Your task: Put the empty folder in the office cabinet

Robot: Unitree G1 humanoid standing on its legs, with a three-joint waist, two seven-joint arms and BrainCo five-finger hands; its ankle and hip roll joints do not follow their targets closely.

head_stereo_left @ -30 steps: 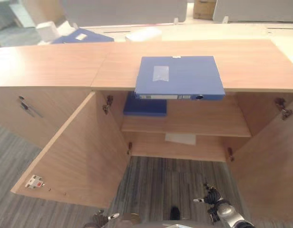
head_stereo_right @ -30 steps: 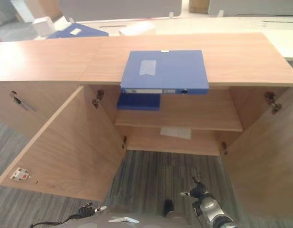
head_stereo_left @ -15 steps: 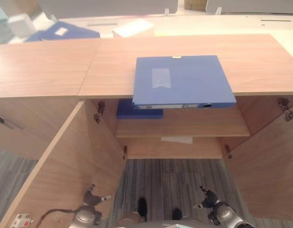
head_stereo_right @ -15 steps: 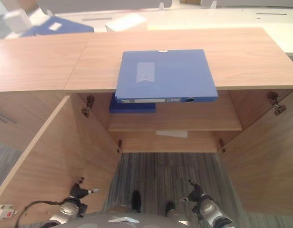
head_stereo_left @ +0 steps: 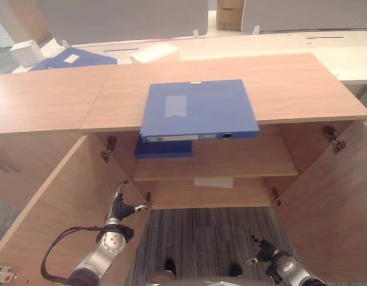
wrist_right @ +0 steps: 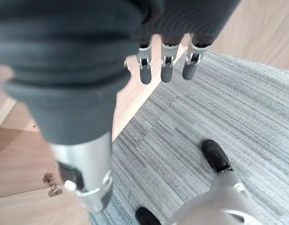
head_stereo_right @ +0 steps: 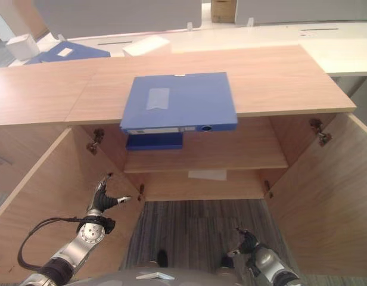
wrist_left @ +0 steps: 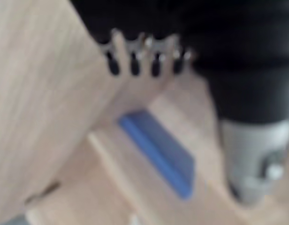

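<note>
both robot hands empty, fingers loose: left robot hand (head_stereo_left: 118, 205) risen toward 8 o'clock door, right robot hand (head_stereo_left: 262, 252) low; folder (head_stereo_left: 196, 109) untouched on cabinet (head_stereo_left: 302, 83) top.

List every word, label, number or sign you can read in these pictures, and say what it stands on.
No text can be read.
Blue folder on the cabinet top: a pale patch on its cover and a white strip on its spine, print too small to read.
Second blue folder on the cabinet's upper shelf: no print shows.
White sheet on the lower shelf: looks blank.
</note>
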